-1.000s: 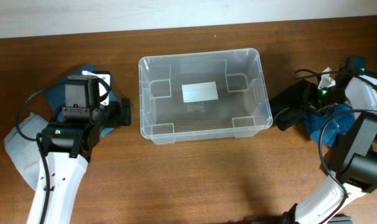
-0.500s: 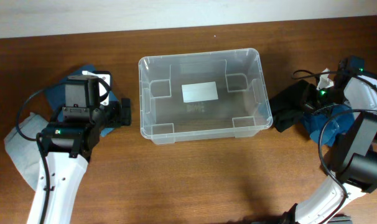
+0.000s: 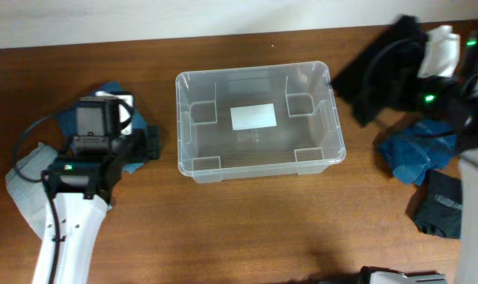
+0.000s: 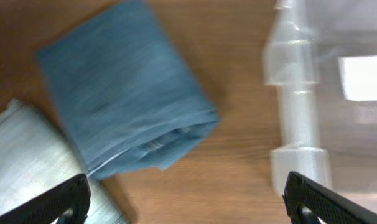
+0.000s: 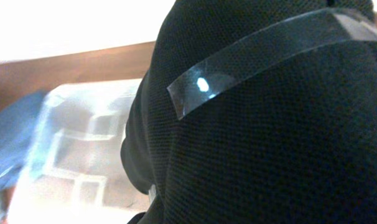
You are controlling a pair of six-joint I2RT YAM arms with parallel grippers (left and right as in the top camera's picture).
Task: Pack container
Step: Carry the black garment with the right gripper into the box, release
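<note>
**Holdings.** The container (image 3: 181,126) stands mid-counter (image 3: 263,237) between the arms, with nothing inside. The right claw (image 3: 419,69) is raised beyond the bin's far right corner. We judge it to be pinching a hanging black garment (image 3: 381,71), though the fabric hides the fingers. The left claw (image 4: 191,202) is spread wide and empty above a folded blue cloth (image 4: 123,106) just beside the bin's left wall.

**Hazards, as we judge them.**
- Released short of centre, the garment may drape over the rim and spill outside.
- A trailing fold could catch the rim and drag the light bin.
- Limp cloth may slip from a shallow pinch.

**Materials.**
- Container: clear rigid plastic, rectangular, with rounded corners, a rolled rim and moulded corner steps. A white label (image 3: 253,117) sits on its floor.
- Black garment: fine matte mesh crossed by a glossy translucent strip (image 5: 257,53).
- Folded blue cloth: soft weave, squared fold, adjoining a pale grey cloth (image 4: 27,162).
- Right side: a crumpled blue cloth (image 3: 416,154) and a dark bundle (image 3: 440,207).
</note>
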